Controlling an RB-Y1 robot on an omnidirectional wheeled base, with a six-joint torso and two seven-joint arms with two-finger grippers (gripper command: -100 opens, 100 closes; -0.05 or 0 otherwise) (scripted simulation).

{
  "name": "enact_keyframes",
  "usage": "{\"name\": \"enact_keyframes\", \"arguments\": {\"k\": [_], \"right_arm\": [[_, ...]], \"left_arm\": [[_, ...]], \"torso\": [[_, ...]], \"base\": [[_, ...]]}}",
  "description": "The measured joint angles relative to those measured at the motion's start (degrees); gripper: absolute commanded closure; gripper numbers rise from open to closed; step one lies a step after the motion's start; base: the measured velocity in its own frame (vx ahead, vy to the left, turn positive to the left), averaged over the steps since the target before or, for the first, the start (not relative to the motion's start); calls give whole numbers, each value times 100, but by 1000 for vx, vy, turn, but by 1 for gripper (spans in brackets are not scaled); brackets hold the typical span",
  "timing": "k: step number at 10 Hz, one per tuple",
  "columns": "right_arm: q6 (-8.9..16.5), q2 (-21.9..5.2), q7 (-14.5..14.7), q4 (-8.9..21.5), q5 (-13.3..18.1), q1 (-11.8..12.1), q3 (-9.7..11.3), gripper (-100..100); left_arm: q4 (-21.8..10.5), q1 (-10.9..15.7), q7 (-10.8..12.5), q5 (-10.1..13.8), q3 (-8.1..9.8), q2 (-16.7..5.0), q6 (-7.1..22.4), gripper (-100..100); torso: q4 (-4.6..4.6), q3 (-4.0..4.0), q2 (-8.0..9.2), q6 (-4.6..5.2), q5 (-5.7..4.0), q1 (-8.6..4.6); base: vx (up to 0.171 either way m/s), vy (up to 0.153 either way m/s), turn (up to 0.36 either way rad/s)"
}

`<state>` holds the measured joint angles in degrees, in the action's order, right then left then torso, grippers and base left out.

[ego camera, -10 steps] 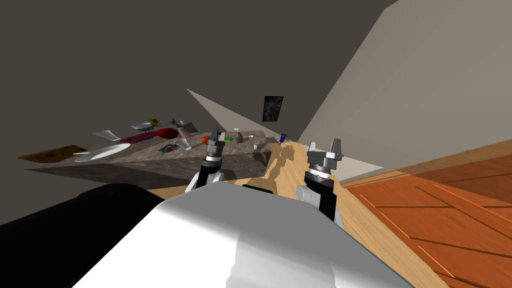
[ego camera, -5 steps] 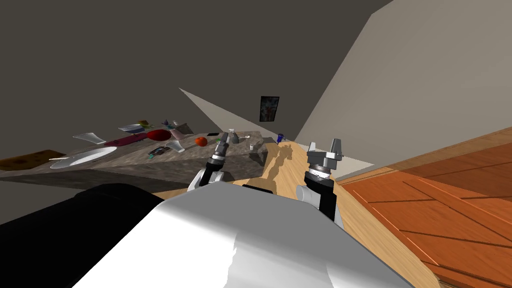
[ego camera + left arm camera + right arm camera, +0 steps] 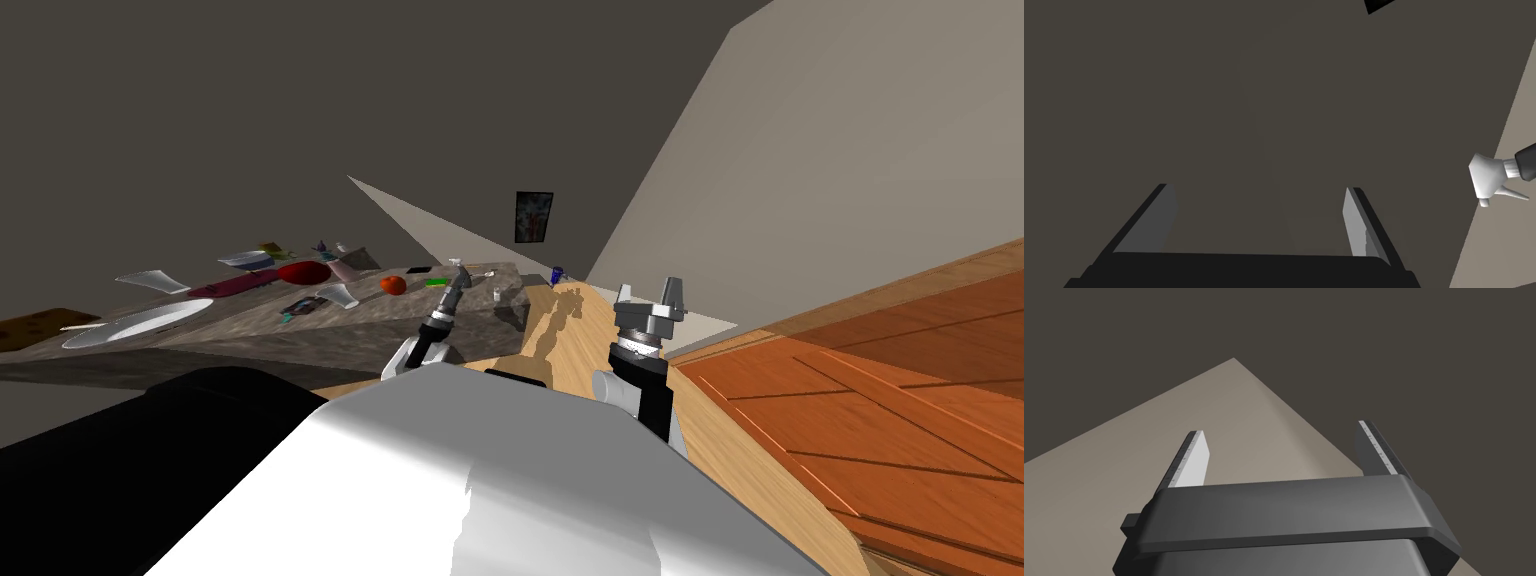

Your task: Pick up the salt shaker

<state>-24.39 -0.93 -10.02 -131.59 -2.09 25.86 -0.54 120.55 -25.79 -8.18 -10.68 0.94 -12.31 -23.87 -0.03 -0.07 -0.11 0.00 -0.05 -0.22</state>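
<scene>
The salt shaker, a small pale grey cylinder, stands near the right end of a grey stone-patterned table. My left gripper reaches over that end of the table, just left of the shaker and apart from it. In the left wrist view the left gripper is open with nothing between its fingers, and a spray bottle's white nozzle shows off to one side. My right gripper is held up over the wooden floor, and the right wrist view shows this gripper open and empty.
The table carries a red round fruit, a green item, a red bowl, a white plate and several other small things. A blue object lies on the floor past the table. A black mass sits at my lower left.
My left arm has stretched forward and to the right over the table end, closer to the shaker. The view has shifted, so the table's items sit further left. The right arm is unmoved.
</scene>
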Motion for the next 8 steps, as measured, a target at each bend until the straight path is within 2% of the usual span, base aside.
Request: {"name": "enact_keyframes", "arguments": {"k": [5,7,8], "right_arm": [[0,0,0,0,0,0,0,0],[0,0,0,0,0,0,0,0],[0,0,0,0,0,0,0,0]], "left_arm": [[-647,227,-133,-248,5,-405,406,-100],[-983,366,-241,-389,-41,-523,550,-100],[-1210,415,-300,-469,-39,-657,623,-100]], "torso": [[-1,-1,-2,-1,-1,-5],[-1,-4,-6,0,0,1],[-2,-4,-7,-1,-1,-3]], "base": [[34,-60,-51],[48,-65,-83],[62,-84,-55]]}}
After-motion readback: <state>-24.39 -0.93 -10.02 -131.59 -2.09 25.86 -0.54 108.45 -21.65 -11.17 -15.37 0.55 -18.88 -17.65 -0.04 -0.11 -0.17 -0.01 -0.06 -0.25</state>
